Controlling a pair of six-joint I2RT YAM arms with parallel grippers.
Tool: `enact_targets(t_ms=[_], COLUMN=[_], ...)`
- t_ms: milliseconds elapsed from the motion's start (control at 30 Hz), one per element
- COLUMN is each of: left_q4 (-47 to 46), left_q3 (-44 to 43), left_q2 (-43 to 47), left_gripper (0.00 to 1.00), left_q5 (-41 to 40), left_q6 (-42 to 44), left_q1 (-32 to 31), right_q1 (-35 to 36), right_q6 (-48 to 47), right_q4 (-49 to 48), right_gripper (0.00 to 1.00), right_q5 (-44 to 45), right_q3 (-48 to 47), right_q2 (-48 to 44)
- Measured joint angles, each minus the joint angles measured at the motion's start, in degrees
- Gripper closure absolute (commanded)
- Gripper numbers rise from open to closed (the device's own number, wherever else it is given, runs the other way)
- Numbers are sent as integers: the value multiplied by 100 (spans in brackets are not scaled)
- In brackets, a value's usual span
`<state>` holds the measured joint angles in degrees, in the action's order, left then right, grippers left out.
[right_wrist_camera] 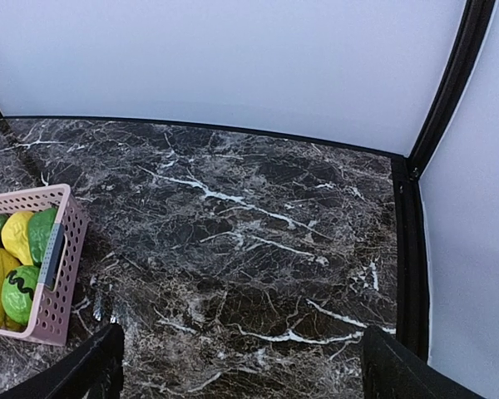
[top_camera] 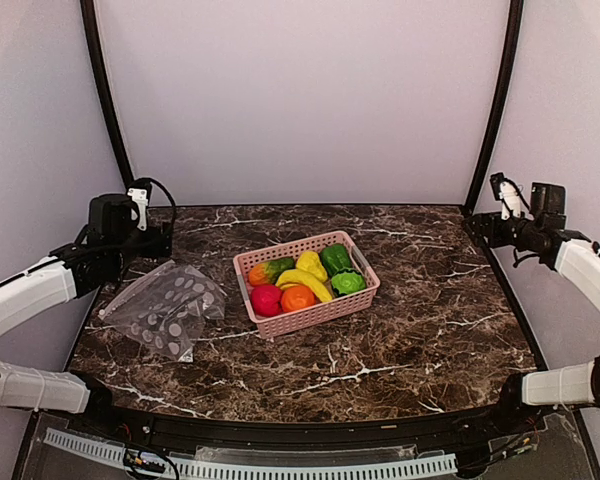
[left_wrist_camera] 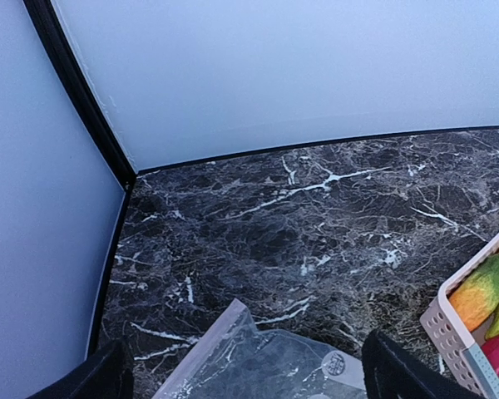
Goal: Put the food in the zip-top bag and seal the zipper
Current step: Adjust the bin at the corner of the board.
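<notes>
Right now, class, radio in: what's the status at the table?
Both jaws open, empty. Food all in the pink basket; zip-top bag lies left of it, empty. Nothing between them.

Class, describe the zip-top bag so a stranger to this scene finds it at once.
On the dark marble table, look left of the pink basket. The zip-top bag lies there alone: clear, floppy, printed with pale ovals, unlike the rigid basket.

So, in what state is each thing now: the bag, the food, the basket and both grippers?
zip-top bag: lying crumpled on the table, looks empty; sealed or not, cannot tell.
food: all in the pink basket.
pink basket: upright, holding the food.
left gripper: open, empty.
right gripper: open, empty.
</notes>
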<state>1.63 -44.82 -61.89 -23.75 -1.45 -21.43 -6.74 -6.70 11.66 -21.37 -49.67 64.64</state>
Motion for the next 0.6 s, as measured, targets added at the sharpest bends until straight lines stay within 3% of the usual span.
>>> enact_targets(t_ms=[167,367,600], left_q4=[-103,-151,160], left_q3=[33,31,-321], left_q2=[-98,-306,-1034], left_gripper=[22,23,13], left_q5=[765,1593,2319], left_q6=[151,238,234], left_q1=[33,-170,-586], right_q1=[7,334,1563], right_q6=[-297,-881,-1434], right_q4=[-151,-118,136], right_gripper=[6,12,19], right_q5=[-142,-501,-769], right_q3=[328,501,127], right_q2=[-85,-114,501])
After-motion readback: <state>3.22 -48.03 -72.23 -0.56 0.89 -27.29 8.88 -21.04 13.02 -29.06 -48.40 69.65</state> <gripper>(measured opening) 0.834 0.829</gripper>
